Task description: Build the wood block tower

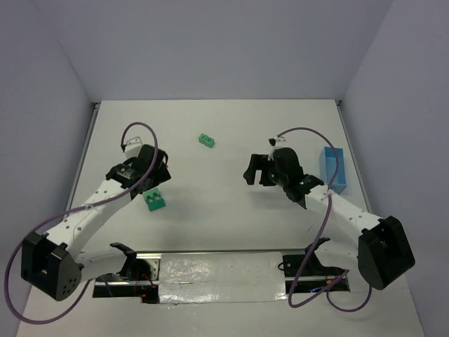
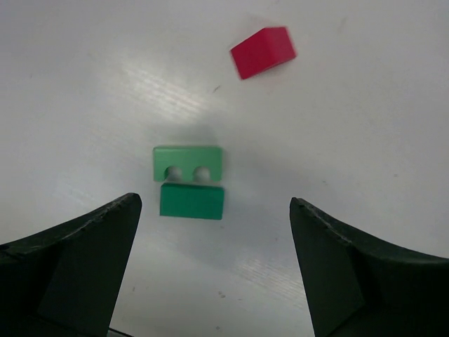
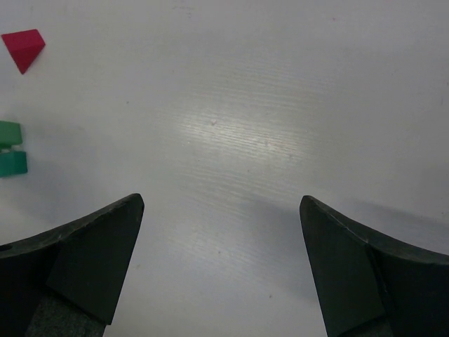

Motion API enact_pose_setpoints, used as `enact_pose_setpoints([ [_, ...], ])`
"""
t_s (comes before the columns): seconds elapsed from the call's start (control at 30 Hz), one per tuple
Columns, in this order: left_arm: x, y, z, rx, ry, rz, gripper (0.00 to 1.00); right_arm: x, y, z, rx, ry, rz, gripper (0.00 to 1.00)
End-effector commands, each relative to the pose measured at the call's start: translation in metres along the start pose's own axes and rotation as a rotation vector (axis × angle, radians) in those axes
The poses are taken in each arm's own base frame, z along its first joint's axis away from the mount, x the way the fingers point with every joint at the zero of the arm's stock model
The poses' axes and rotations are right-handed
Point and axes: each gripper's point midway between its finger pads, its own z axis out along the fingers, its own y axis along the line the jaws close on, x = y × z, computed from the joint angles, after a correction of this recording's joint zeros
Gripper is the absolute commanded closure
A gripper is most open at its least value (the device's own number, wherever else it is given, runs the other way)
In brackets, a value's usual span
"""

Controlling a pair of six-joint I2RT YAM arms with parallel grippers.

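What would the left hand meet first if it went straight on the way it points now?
Probably the darker green block, straight ahead of the open left hand; the notched lighter green block sits just behind it. The red wedge lies farther, to the right. Depth is unclear.

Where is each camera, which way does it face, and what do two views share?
Top external: above, behind, looking down at the table; left arm, right arm show.
Left wrist: on left arm, facing down at green blocks; open left fingers show.
Right wrist: on right arm, facing table; open right fingers show.
Both wrist views share the red wedge.
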Motion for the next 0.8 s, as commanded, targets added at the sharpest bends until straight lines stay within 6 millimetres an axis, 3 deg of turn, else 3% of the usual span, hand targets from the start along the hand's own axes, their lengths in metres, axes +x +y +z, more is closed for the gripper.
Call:
enact_pose_setpoints([
  [0.0, 0.026, 0.033, 0.012, -0.102, 0.01, -0.083, 0.01, -0.043, 0.009, -0.022, 0.081, -0.137, -0.023, 0.0],
  [0.03, 0.028, 0.038, 0.02, -0.109, 0.028, -0.098, 0.0, -0.047, 0.025, -0.022, -0.011, -0.144, 0.012, 0.0],
  [0.07, 0.031, 0.039, 0.023, -0.101, 0.048, -0.082, 0.01, -0.027, 0.054, -0.026, -0.215, -0.053, 0.006, 0.0],
  [0.1, 0.036, 0.04, 0.028, -0.11, 0.076, -0.086, 0.0, -0.019, 0.068, -0.028, -0.308, -0.023, -0.001, 0.0],
  [0.17, 0.038, 0.042, 0.033, -0.128, 0.084, -0.09, 0.01, -0.025, 0.082, -0.028, -0.323, -0.047, 0.017, 0.0],
  [0.2, 0.042, 0.043, 0.035, -0.137, 0.096, -0.09, 0.0, -0.013, 0.091, -0.024, -0.293, -0.022, -0.007, 0.0],
  [0.3, 0.054, 0.042, 0.036, -0.109, 0.123, -0.09, 0.01, 0.004, 0.078, -0.016, -0.172, 0.016, -0.055, 0.0],
  [0.77, 0.091, 0.033, 0.054, -0.114, 0.207, 0.032, 0.02, 0.038, 0.068, -0.002, -0.202, 0.091, -0.123, 0.0],
])
